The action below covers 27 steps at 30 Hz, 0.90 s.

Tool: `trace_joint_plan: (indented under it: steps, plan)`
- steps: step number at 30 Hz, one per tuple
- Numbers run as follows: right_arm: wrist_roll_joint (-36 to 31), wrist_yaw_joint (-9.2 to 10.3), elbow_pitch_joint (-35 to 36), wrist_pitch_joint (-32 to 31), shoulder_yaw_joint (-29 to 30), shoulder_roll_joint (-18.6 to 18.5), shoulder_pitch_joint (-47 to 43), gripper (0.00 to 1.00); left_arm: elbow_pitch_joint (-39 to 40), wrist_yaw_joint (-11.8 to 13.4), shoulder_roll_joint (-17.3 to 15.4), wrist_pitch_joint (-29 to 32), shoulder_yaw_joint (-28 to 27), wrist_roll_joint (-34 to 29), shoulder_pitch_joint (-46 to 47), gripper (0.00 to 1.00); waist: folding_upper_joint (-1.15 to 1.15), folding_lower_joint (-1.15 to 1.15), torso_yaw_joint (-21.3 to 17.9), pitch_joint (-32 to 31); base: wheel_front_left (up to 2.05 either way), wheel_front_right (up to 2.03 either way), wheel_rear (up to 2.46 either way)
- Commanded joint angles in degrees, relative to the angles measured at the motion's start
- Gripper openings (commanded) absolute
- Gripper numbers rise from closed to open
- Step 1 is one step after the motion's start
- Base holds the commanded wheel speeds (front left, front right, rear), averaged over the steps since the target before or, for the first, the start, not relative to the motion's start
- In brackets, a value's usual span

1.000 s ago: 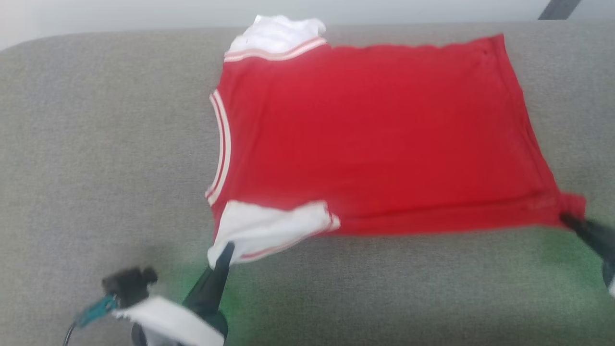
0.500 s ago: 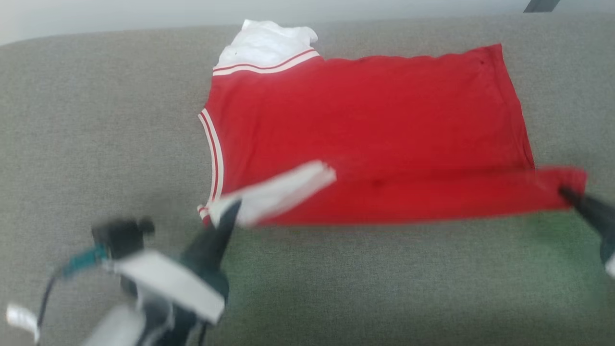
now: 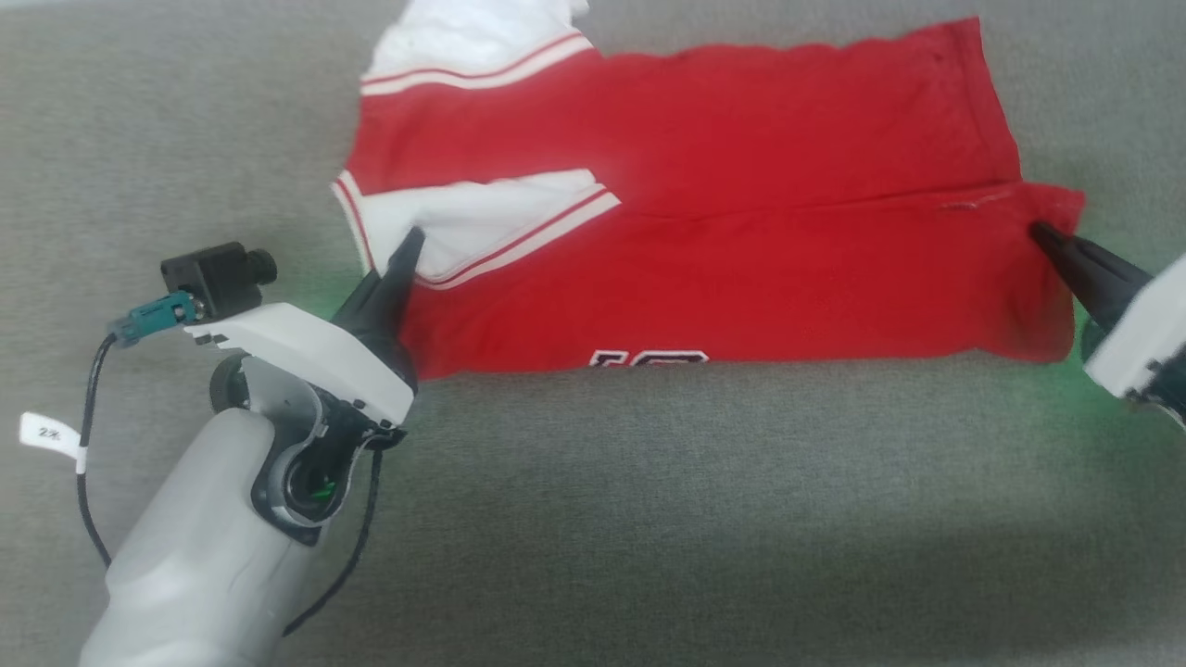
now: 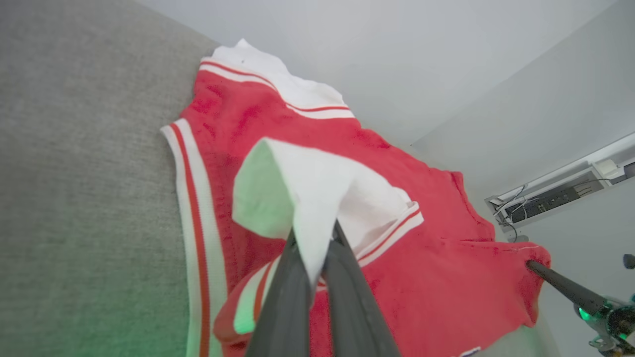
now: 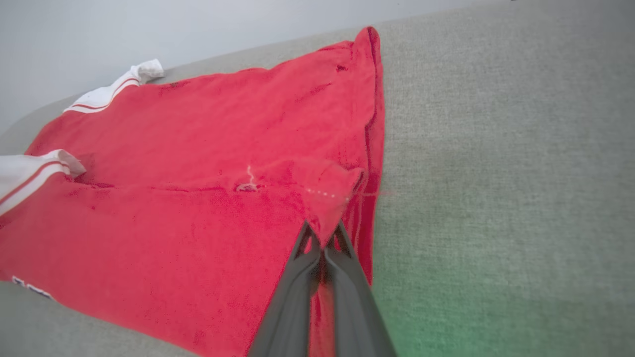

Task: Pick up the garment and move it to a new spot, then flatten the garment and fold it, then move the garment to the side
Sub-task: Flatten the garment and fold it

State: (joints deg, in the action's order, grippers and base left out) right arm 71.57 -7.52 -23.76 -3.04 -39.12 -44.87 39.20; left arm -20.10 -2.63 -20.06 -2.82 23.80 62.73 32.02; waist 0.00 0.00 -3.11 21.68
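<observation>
Left gripper point(image 3: 410, 239) pinched the soft red garment's point(image 3: 723, 278) white sleeve point(image 3: 473, 215); right gripper point(image 3: 1040, 229) clamped its hem corner point(image 3: 1058, 199) over coarse grey fabric point(image 3: 649, 519).

There is one red soft-cloth jersey garment point(image 3: 741, 278). It has two white sleeve parts, a nearer sleeve point(image 3: 473, 213) and a farther sleeve point(image 3: 463, 37), each edged with red-and-white striped trim, and one dark, white-outlined number point(image 3: 649, 358), only partly showing. There are two grippers with long dark fingers: one left gripper point(image 3: 412, 236) and one right gripper point(image 3: 1038, 230). One grey woven-cloth tabletop point(image 3: 649, 519) carries the garment. The left arm bears one small black box camera point(image 3: 218, 275), one teal connector point(image 3: 153, 315) and one white paper tag point(image 3: 46, 433).
</observation>
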Motion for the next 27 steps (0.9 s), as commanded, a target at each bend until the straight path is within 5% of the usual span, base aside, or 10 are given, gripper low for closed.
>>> trace_joint_plan:
  steps: [1,9,10,11,12,13,20,27]
  plan:
    - [-0.75,0.07,-0.99,-0.18,-0.44,0.7,1.12,0.0,-1.2,-0.32,0.08,-0.45,0.07,-0.71,0.92,0.0,0.0,0.0,-0.76,1.17,0.0,0.0,0.0]
    - [-4.02,0.07,-8.29,2.0,-4.8,5.13,6.33,0.0,-11.99,-0.88,0.51,-3.19,2.62,-4.93,2.57,0.0,0.0,0.0,-0.42,2.21,0.0,0.0,0.0]
    - [-4.46,0.07,-8.71,2.67,-5.34,5.06,6.43,0.38,-12.56,-1.0,0.41,-3.61,2.95,-5.23,2.96,0.08,0.0,0.0,-0.14,1.83,0.0,0.0,0.0]
    - [-4.87,0.07,-8.99,3.62,-5.86,4.89,6.44,0.83,-12.84,-1.21,0.18,-4.1,3.2,-5.72,3.35,0.47,0.0,0.0,0.13,1.35,0.0,0.0,0.0]
    - [-5.28,0.07,-9.22,4.63,-6.27,4.66,6.37,1.0,-12.93,-1.47,-0.05,-4.45,3.24,-6.05,3.7,0.91,0.0,0.0,0.38,0.77,0.0,0.0,0.0]
    - [-5.65,0.07,-9.29,5.62,-6.6,4.42,6.2,1.0,-12.83,-1.78,-0.26,-4.61,3.24,-6.05,4.0,1.0,0.0,0.0,0.61,0.16,0.0,0.0,0.0]
    - [-6.2,0.07,-9.1,12.23,-7.68,4.7,4.68,1.0,-7.97,-0.47,-6.97,-0.45,6.01,-10.87,4.14,1.0,0.0,0.0,0.57,-5.06,0.0,0.0,0.0]
    - [-7.03,0.07,-8.21,14.14,-8.89,4.65,4.32,1.0,3.96,4.15,-14.46,19.29,10.52,-10.37,2.76,1.0,0.0,0.0,-0.03,-7.68,0.0,0.0,0.0]
